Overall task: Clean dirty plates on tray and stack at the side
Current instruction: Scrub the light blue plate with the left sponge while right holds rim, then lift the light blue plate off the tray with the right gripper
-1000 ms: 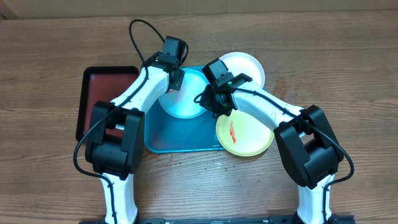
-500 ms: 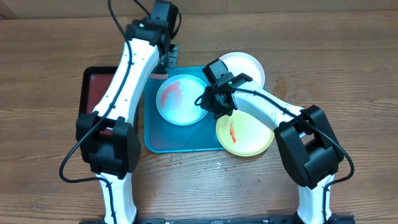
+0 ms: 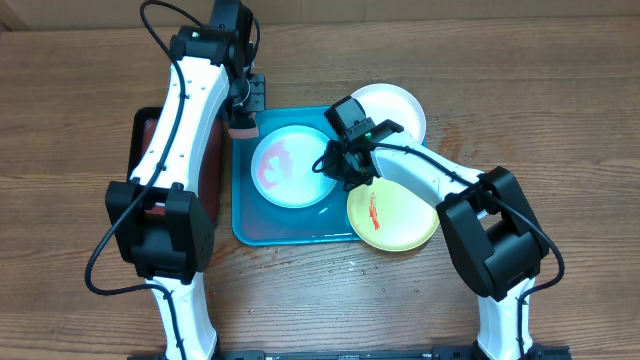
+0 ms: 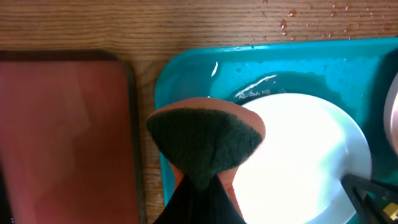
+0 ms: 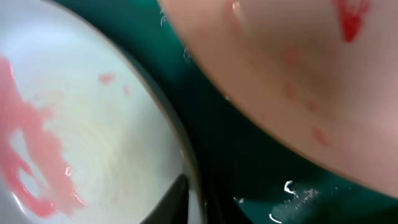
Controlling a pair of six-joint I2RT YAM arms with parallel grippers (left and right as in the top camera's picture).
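- My overhead view is evenly bright and sharp, shadows soft.
- Left wrist: glare whites out the light blue plate [image 4: 305,162].
- Right wrist: too close, all blurred.

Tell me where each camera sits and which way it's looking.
Overhead: fixed above the table, facing straight down on the tray and light blue plate; both arms show.
Left wrist: on the left arm, facing down past jaws pinching a sponge.
Right wrist: low at that plate's rim, facing down; both jaw tips show.
Shared: all three see that plate.
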